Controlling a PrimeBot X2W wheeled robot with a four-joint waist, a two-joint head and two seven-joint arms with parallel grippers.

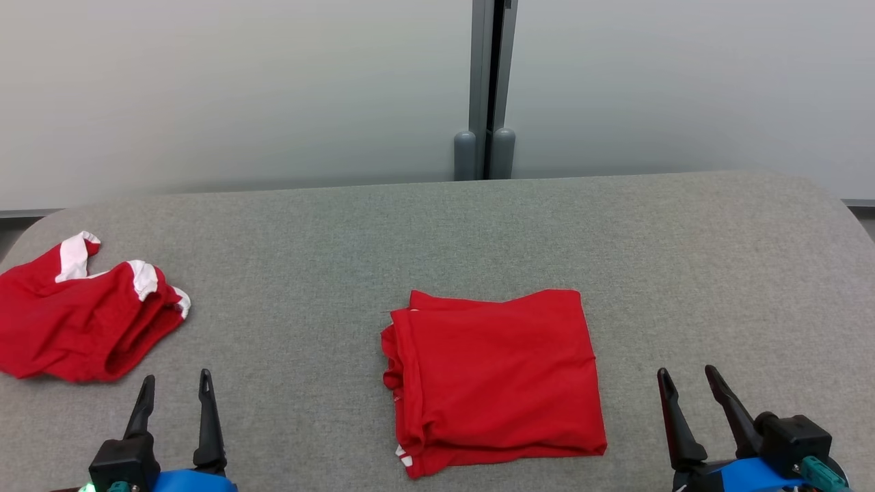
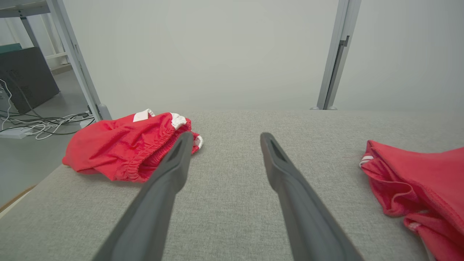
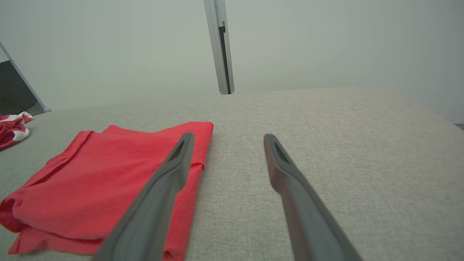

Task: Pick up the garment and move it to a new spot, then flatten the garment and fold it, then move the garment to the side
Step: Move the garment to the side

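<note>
**Item 1: folded red garment** [image 1: 495, 379]. Lying as a flat, layered rectangle at the middle of the grey cloth-covered table [image 1: 683, 232], toward the robot's side, and sitting between the two pincers without touching either.

**Item 2: bunched red garment with white trim** [image 1: 82, 321]. Lying crumpled at the table's left end, well apart from item 1.

**Item 3: left pincer** [image 1: 176, 377]. Hanging low at the near edge with its fingers standing apart and gripping nothing.

**Item 4: right pincer** [image 1: 686, 371]. Hanging just right of item 1, likewise spread and gripping nothing.

**Step in hand (judged).** Flattening and folding are looking finished, and the shift to the side is looking due but not begun.

**Next move (judged).** A pincer is needing to close on one edge and catch every layer, so that the fold is not spilling open while it is carried or slid. Which side is meant cannot be told.

**Markings.** No brand, label or writing is showing legibly. A small white patch is peeking from item 1's near-left corner, too small to read.
</note>
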